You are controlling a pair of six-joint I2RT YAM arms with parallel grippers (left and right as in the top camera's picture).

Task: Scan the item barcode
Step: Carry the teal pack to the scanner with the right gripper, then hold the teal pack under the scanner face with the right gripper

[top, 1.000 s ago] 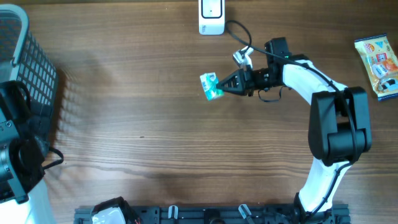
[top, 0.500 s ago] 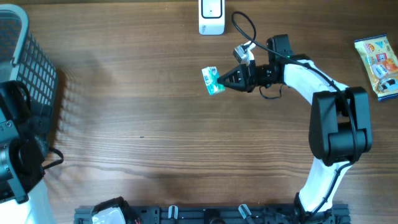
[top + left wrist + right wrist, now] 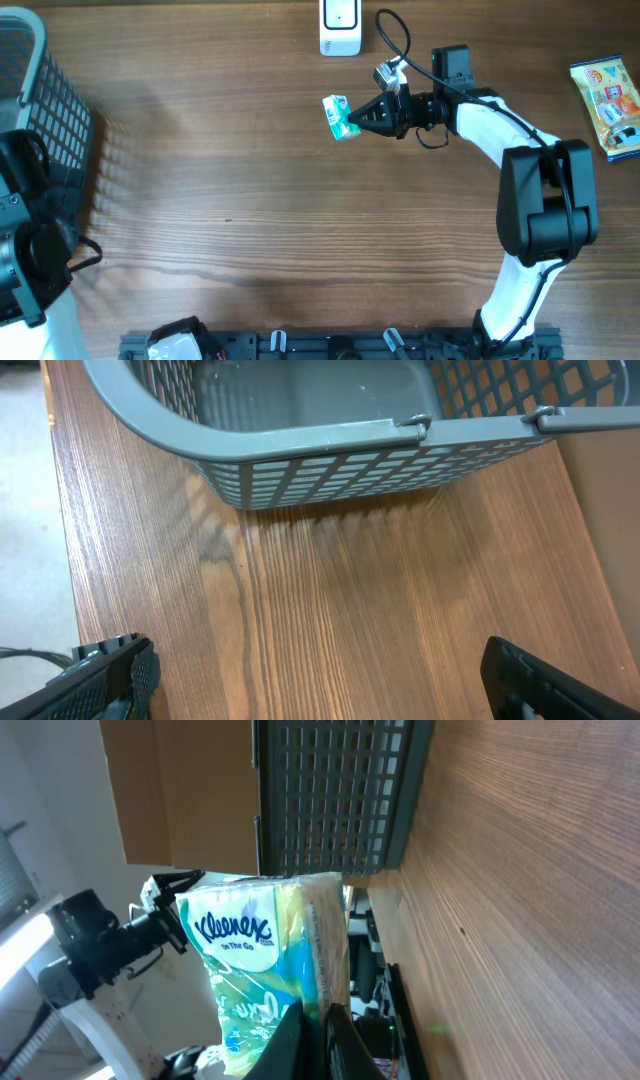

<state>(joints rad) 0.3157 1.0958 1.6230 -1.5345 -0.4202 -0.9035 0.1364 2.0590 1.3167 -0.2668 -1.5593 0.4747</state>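
I have the right gripper point(image 3: 360, 117) clamped on the tissue pack point(image 3: 339, 116), which sticks out past its tip. The scanner point(image 3: 340, 27) lies straight beyond the pack, at the table's far edge. Left gripper point(image 3: 320, 685) is wide open, well away.

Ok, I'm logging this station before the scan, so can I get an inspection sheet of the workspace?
Surface: wooden table, no spills seen.
Job's things: Kleenex tissue pack held side-on; white scanner at the far edge, apart from it.
Clutter: snack packet at the right edge; grey basket on the left.
Grippers: right gripper shut on the tissue pack; left gripper open, holding nothing, near the basket.
Cables: black cable looped by the right wrist.
Surroundings: cardboard box beyond the basket.
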